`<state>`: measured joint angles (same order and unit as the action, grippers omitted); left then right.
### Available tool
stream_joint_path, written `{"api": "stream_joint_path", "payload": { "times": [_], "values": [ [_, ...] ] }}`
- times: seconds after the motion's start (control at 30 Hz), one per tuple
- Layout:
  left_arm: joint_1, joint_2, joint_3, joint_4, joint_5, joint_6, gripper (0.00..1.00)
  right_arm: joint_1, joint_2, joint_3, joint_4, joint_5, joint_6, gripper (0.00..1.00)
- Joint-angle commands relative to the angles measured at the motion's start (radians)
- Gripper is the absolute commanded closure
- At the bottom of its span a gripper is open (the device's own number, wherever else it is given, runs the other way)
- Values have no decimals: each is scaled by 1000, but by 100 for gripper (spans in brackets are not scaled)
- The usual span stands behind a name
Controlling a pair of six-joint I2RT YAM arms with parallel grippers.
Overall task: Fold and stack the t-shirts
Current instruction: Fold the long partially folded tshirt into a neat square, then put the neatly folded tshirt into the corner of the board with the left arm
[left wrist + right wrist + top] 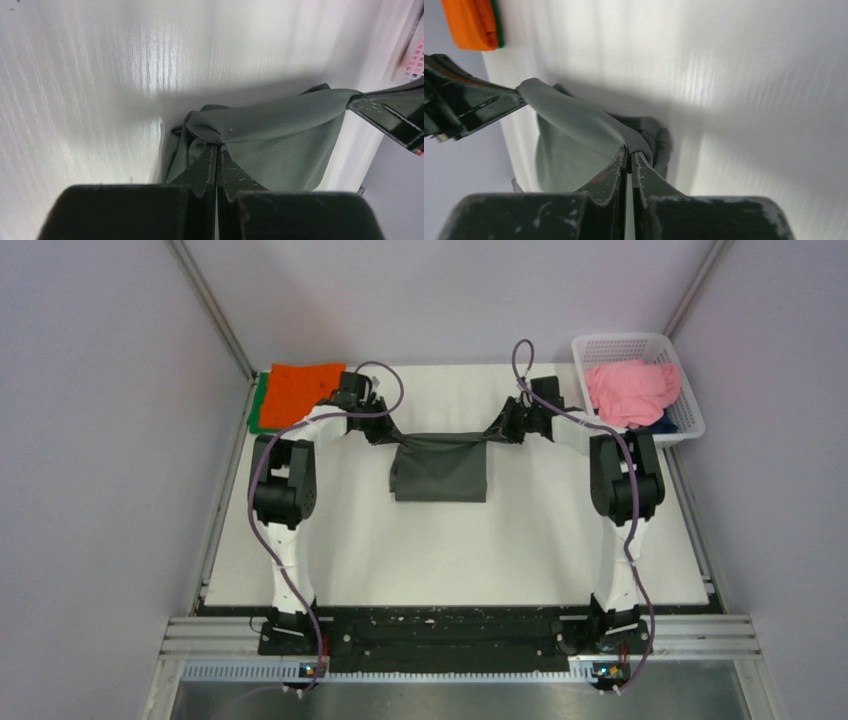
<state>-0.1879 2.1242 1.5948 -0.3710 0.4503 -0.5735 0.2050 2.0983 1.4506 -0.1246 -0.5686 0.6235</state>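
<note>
Grey shirt (440, 468) at table (450, 550) centre-far, top edge lifted, rest lying on the surface towards the arm bases. Left gripper (217, 147) clenched on a bunched corner; right gripper (629, 152) clenched on the opposite corner.

Risks:
- Thin pinch at fingertips, so a hard pull apart may slip the cloth free.
- Uneven travel of the arms would skew the fold.
- Slack middle may crease under.
- Orange shirt (305, 390) stack sits near the left arm; a wide swing could nudge it.

Held edge runs left-right, and that looks the long axis. Body points towards the arm bases.
</note>
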Motion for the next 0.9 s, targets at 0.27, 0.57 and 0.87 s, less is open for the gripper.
{"api": "stream_joint_path", "payload": {
  "times": [0.27,0.57,0.87],
  "values": [
    [9,20,227,-122,-76,-22,3,-19,74,290,-184,65,-156,1],
    [-54,-215,-90,-93,-182,-46,1,26,-324,-166,-52,-38,-141,1],
    [-149,-67,-71,-192,-314,-38,4,25,-566,-414,-86,72,-180,1]
  ]
}}
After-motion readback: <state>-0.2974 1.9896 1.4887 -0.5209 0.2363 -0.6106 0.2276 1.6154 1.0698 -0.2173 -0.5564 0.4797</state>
